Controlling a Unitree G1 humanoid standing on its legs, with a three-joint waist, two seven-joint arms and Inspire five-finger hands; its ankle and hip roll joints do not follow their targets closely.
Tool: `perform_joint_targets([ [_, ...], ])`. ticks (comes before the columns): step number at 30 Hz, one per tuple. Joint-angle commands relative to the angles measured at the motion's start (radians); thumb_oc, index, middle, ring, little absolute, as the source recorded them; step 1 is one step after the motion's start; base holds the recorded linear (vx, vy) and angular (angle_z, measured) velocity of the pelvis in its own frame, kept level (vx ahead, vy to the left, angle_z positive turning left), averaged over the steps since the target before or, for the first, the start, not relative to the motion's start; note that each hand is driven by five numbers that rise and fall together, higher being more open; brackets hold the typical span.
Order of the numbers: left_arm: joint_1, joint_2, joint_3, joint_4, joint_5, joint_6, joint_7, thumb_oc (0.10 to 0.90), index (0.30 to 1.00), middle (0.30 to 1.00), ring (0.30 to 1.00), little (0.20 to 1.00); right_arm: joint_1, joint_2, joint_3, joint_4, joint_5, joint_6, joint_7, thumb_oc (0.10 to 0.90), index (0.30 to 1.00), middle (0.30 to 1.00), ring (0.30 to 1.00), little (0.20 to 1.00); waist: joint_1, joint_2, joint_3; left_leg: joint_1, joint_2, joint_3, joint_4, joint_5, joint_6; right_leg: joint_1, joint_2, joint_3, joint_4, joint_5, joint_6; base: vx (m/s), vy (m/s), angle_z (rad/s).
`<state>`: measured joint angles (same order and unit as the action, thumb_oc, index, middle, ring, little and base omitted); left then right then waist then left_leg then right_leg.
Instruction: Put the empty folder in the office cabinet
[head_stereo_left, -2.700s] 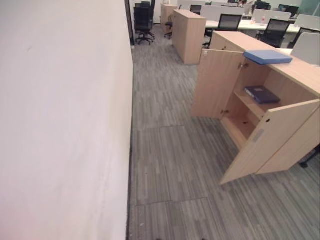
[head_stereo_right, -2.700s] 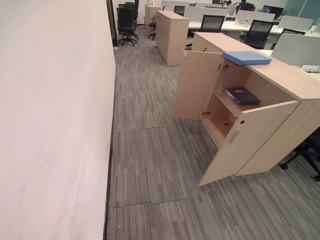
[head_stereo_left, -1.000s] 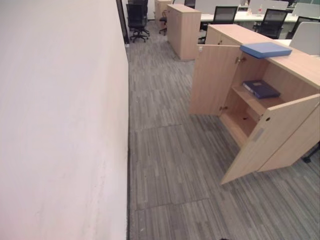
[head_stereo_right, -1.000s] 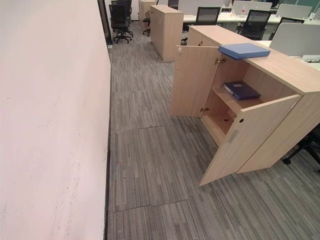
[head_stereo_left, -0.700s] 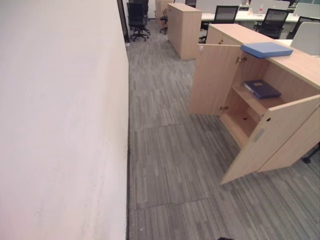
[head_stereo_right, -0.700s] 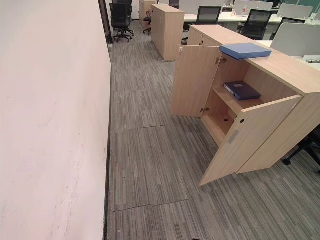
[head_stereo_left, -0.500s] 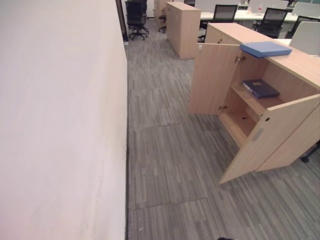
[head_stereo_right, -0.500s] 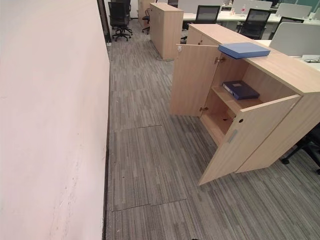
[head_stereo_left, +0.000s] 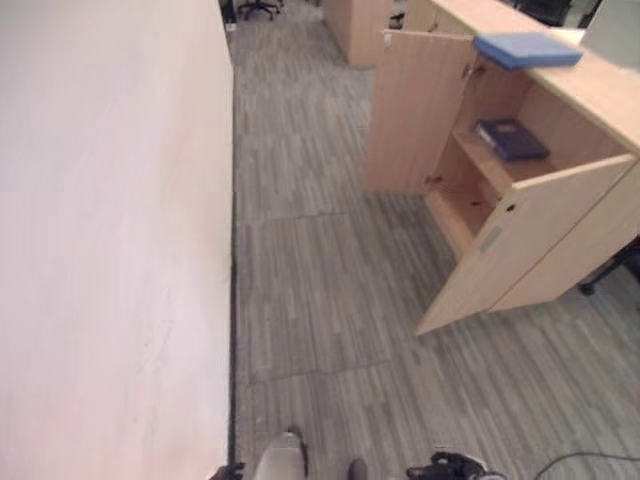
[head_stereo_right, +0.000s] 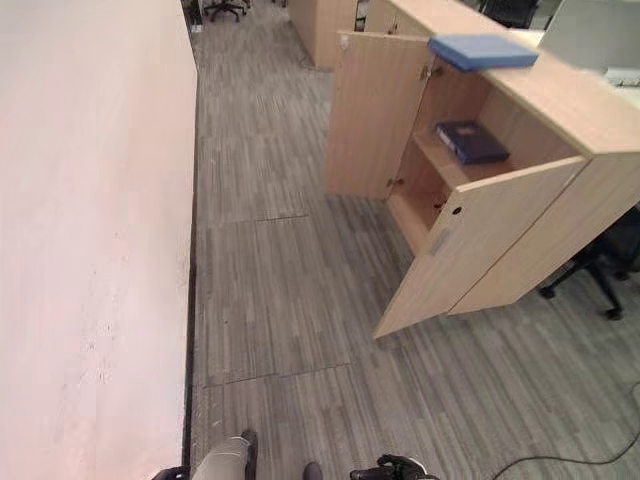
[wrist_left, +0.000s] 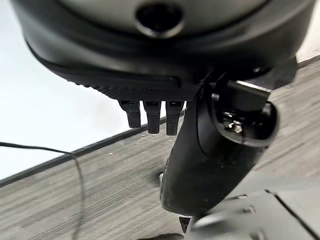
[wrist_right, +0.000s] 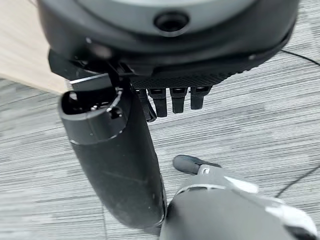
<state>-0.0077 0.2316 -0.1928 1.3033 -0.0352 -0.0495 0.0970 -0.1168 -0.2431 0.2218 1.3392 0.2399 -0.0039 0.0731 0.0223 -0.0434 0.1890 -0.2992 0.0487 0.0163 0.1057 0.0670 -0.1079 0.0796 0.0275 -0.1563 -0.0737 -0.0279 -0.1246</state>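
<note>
A light blue folder (head_stereo_left: 527, 49) lies flat on top of the wooden office cabinet (head_stereo_left: 600, 95) at the upper right. Both cabinet doors stand open: the far door (head_stereo_left: 415, 110) and the near door (head_stereo_left: 520, 245), which swings out over the carpet. On the upper shelf inside lies a dark blue folder (head_stereo_left: 511, 139); the lower shelf (head_stereo_left: 462, 212) is bare. My left hand (wrist_left: 150, 60) hangs above the carpet with straight fingers (wrist_left: 152, 117), holding nothing. My right hand (wrist_right: 165, 50) hangs the same way, its thumb (wrist_right: 115, 160) relaxed, far from the cabinet.
A long white wall (head_stereo_left: 100, 200) runs along the left. Grey striped carpet (head_stereo_left: 320, 300) lies between the wall and the cabinet. A second wooden cabinet (head_stereo_left: 355, 25) stands further back. A dark office chair base (head_stereo_right: 600, 265) sits beside the cabinet's right end.
The whole picture has shifted: the camera now looks further down and stands a little nearer the cabinet. Folders and doors lie as before.
</note>
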Motion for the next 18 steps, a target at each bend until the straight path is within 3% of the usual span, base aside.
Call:
perform_joint_targets([
  [1,-0.003,-0.005,-0.005,0.007,-0.037,-0.023,0.008,0.800,0.900,0.900,0.900,0.900,0.025,-0.045,0.041,0.012,-0.019,-0.005,-0.013,0.800,0.900,0.900,0.900,0.900,0.022,0.025,-0.020,-0.032,0.012,-0.055,-0.155,0.104,0.039,0.085,0.016,0.031,-0.014,-0.097,0.154,0.38,0.098,-0.12],
  [3,0.008,-0.009,0.006,0.019,-0.035,-0.022,0.009,0.800,0.900,0.900,0.900,0.900,0.030,-0.042,0.036,0.019,-0.026,-0.006,-0.014,0.800,0.900,0.900,0.900,0.900,0.030,0.036,-0.028,-0.032,0.024,-0.048,-0.193,0.121,0.025,0.111,0.024,0.058,-0.014,-0.118,0.159,0.48,0.159,-0.35],
  [4,0.034,-0.004,0.026,0.034,-0.024,-0.018,0.009,0.800,0.900,0.900,0.900,0.900,0.049,-0.037,0.026,0.030,-0.039,-0.005,-0.007,0.800,0.900,0.900,0.900,0.900,0.034,0.053,-0.052,-0.006,0.035,-0.034,-0.193,0.157,0.016,0.132,0.024,0.084,-0.014,-0.140,0.159,0.55,0.232,-0.65],
  [8,0.034,0.010,0.039,0.034,-0.022,-0.021,0.009,0.800,0.900,0.900,0.900,0.900,0.053,-0.032,0.024,0.034,-0.039,-0.004,-0.004,0.800,0.900,0.900,0.900,0.900,0.041,0.033,-0.062,-0.016,0.022,0.002,-0.160,0.155,0.031,0.137,-0.011,0.089,-0.014,-0.158,0.170,0.34,0.173,-0.54],
  [9,0.032,0.017,0.050,0.029,-0.026,-0.021,0.012,0.800,0.900,0.900,0.900,0.900,0.043,-0.029,0.029,0.038,-0.054,0.004,0.000,0.800,0.900,0.900,0.900,0.900,0.046,0.015,-0.063,-0.077,0.003,0.033,-0.026,0.099,0.052,0.147,-0.057,0.073,-0.014,-0.161,0.189,0.30,0.206,-0.23],
  [12,0.026,0.023,0.056,0.018,-0.036,-0.026,0.015,0.800,0.900,0.900,0.900,0.900,0.026,-0.029,0.036,0.029,-0.074,0.005,0.002,0.800,0.900,0.900,0.900,0.900,0.070,-0.004,-0.075,-0.145,-0.018,0.075,0.096,0.017,0.085,0.125,-0.133,0.050,0.038,-0.156,0.220,0.26,0.211,-0.26],
  [13,0.026,0.023,0.056,0.018,-0.036,-0.026,0.015,0.800,0.900,0.900,0.900,0.900,0.026,-0.029,0.036,0.029,-0.074,0.005,0.002,0.800,0.900,0.900,0.900,0.900,0.070,-0.003,-0.077,-0.148,-0.017,0.074,0.096,0.018,0.085,0.122,-0.131,0.050,0.039,-0.156,0.220,0.24,0.228,-0.42],
  [14,0.023,0.030,0.060,0.010,-0.043,-0.026,0.015,0.800,0.900,0.900,0.900,0.900,0.011,-0.030,0.036,0.012,-0.075,0.004,0.002,0.800,0.900,0.900,0.900,0.900,0.082,-0.006,-0.072,-0.139,-0.018,0.100,0.124,-0.029,0.109,0.075,-0.171,0.042,0.136,-0.147,0.236,0.21,0.231,-0.44],
  [15,0.021,0.033,0.059,0.011,-0.041,-0.025,0.018,0.800,0.900,0.900,0.900,0.900,0.002,-0.032,0.035,0.006,-0.072,0.003,-0.001,0.800,0.900,0.900,0.900,0.900,0.090,-0.006,-0.070,-0.131,-0.030,0.109,0.128,-0.053,0.125,0.037,-0.189,0.036,0.205,-0.119,0.251,0.28,0.310,-0.56],
  [18,0.024,0.049,0.054,0.012,-0.031,-0.017,0.021,0.800,0.900,0.900,0.900,0.900,-0.008,-0.037,0.033,-0.015,-0.064,0.004,-0.004,0.800,0.900,0.900,0.900,0.900,0.083,-0.005,-0.053,-0.047,-0.091,0.113,0.091,-0.114,0.177,-0.071,-0.259,0.019,0.488,0.094,0.276,0.22,0.289,-0.28],
])
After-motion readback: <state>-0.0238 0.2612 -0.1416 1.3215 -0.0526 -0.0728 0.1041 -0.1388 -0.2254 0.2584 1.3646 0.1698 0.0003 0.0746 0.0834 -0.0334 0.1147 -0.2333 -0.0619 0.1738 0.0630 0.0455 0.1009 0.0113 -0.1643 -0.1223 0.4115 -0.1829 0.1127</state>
